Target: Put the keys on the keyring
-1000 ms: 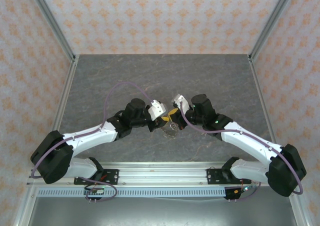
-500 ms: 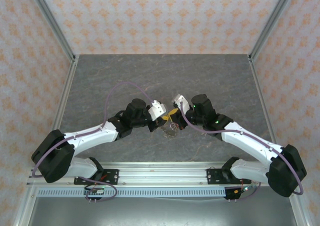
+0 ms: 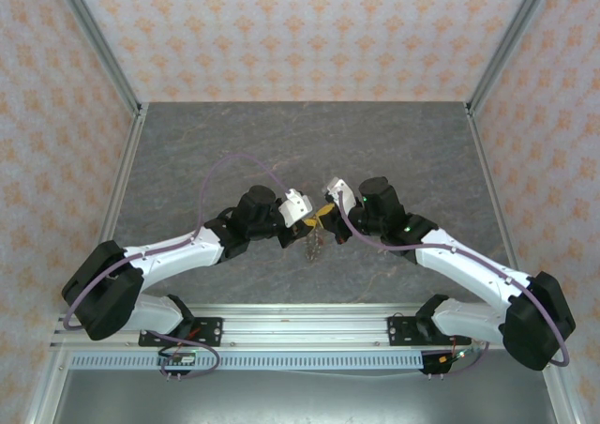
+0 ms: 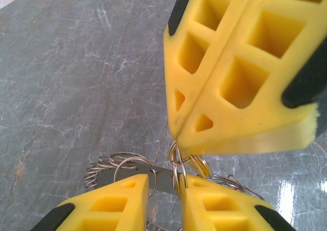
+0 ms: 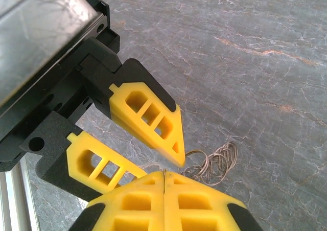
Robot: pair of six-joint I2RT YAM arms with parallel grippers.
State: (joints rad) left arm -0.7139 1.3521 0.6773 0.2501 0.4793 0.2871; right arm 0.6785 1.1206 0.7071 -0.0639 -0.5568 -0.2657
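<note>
Keyring (image 4: 161, 178) pinched by right pincer (image 4: 180, 135), straddled by left pincer (image 4: 164, 186), over table (image 4: 76, 77).

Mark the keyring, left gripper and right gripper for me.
keyring (image 5: 217, 164), right wrist view, overlapping wire loops.
left gripper (image 4: 166, 180), left wrist view, gap between fingertips.
right gripper (image 5: 163, 176), right wrist view, seam where fingertips meet.

Shiny thin metal keyring (image 4: 127, 164); matt yellow plastic claw fingers (image 4: 240, 72); smooth, faintly glossy grey marbled table (image 4: 76, 62)
</note>
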